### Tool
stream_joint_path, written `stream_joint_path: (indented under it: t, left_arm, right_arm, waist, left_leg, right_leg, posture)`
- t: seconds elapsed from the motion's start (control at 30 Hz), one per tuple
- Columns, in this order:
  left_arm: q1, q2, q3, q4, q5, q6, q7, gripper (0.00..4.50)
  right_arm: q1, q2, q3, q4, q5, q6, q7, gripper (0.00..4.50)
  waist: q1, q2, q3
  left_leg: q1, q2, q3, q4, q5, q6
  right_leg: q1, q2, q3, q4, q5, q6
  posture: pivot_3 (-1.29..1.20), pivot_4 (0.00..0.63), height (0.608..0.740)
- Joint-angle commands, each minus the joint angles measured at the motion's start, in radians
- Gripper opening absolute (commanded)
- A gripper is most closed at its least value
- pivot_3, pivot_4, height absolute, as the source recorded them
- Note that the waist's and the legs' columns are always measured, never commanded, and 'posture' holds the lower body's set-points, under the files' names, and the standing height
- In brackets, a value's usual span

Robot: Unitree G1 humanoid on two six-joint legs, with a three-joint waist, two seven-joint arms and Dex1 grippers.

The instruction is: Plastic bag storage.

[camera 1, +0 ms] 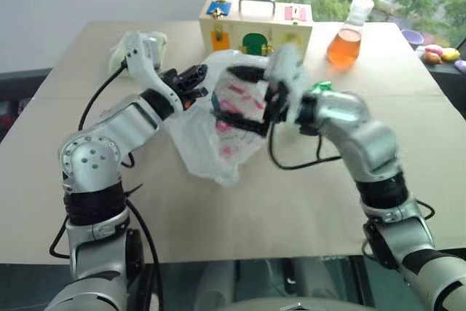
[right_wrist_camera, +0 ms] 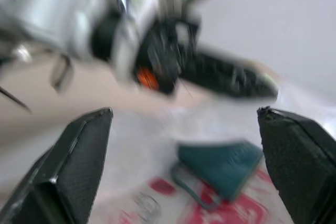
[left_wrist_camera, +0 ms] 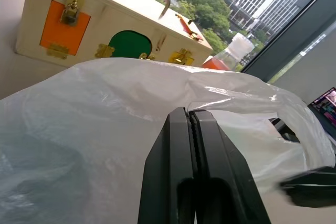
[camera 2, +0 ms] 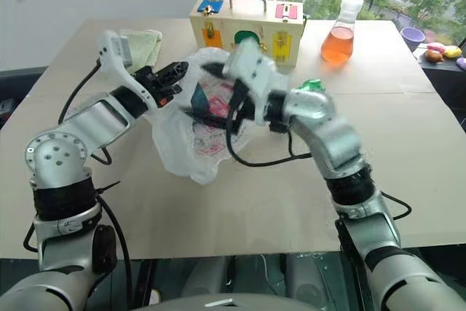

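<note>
Pinching a fold of the plastic bag [camera 1: 218, 125], my left gripper [camera 1: 191, 81] sits at about ten o'clock from the table's middle, its two black fingers [left_wrist_camera: 191, 171] pressed flat together with the thin film caught between them. Behind that arm, toward eleven o'clock, a folded pale green cloth [camera 2: 142, 45] lies on the tan table [camera 1: 306, 209]. The bag itself rests on the table near the centre, just in front of the wooden box [camera 1: 256, 27], and it is about as wide as that box. It is whitish and translucent, crinkled all over, puffed up in a loose mound with its lower end trailing toward six o'clock; pink-red printing shows through the film, and a teal shape [right_wrist_camera: 220, 166] shows among that printing, though I cannot tell whether it lies inside or on top. The box stands at twelve o'clock with a metal handle on top, an orange panel, a green arch and brass latches on its front. My right gripper [right_wrist_camera: 184, 166] hovers at the bag's three o'clock side, just above it, fingers spread wide and holding nothing. Farther right, at about one o'clock, a flask of orange liquid [camera 1: 346, 38] stands upright near the window.
</note>
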Motion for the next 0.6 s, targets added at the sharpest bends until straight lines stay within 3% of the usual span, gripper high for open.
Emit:
stream_joint_path:
  t: [0.03,0.17,0.33,0.47,0.6]
  left_arm:
    - [0.005,0.026,-0.02,0.016,0.098,-0.016,-0.045,0.0]
    - [0.007,0.022,-0.027,-0.004,0.139,-0.014,-0.087,0.0]
    - [0.022,0.011,-0.006,-0.05,0.16,-0.002,-0.093,0.0]
    - [0.021,0.009,0.016,-0.079,0.159,0.014,-0.081,0.0]
    - [0.021,-0.003,0.036,-0.106,0.15,0.035,-0.06,0.0]
  right_arm:
    - [-0.183,-0.022,-0.159,0.088,-0.064,0.036,-0.227,4.47]
    - [-0.281,-0.026,-0.195,0.347,-0.183,0.022,-0.405,4.47]
    - [-0.235,-0.007,-0.187,0.597,-0.278,-0.049,-0.517,4.47]
    - [-0.172,0.061,-0.198,0.631,-0.33,0.003,-0.674,4.47]
    - [-0.162,0.145,-0.186,0.552,-0.432,0.282,-0.892,4.47]
  waist:
    - [-0.001,0.0,0.0]
    - [0.001,-0.002,-0.001]
    - [0.001,-0.002,-0.001]
    - [-0.008,-0.002,-0.001]
    - [-0.013,-0.002,-0.001]
  left_leg:
    - [0.0,0.0,0.0,0.0,0.0,0.0]
    - [0.0,0.0,0.0,0.0,0.0,0.0]
    - [-0.002,0.0,0.002,0.0,0.0,0.0]
    - [-0.006,0.0,0.006,-0.002,0.0,0.0]
    - [-0.009,0.0,0.01,-0.006,0.0,0.0]
  right_leg:
    - [0.0,0.0,0.0,0.0,0.0,0.0]
    - [0.001,0.0,-0.001,-0.001,0.0,0.0]
    - [-0.001,-0.001,0.001,-0.002,0.0,0.0]
    - [-0.008,-0.001,0.005,0.0,0.0,0.0]
    - [-0.015,-0.002,0.009,0.001,0.0,0.0]
  posture:
    - [0.0,0.15,0.74]
    - [0.0,0.15,0.74]
    - [0.0,0.15,0.74]
    - [0.0,0.15,0.74]
    - [0.0,0.15,0.74]
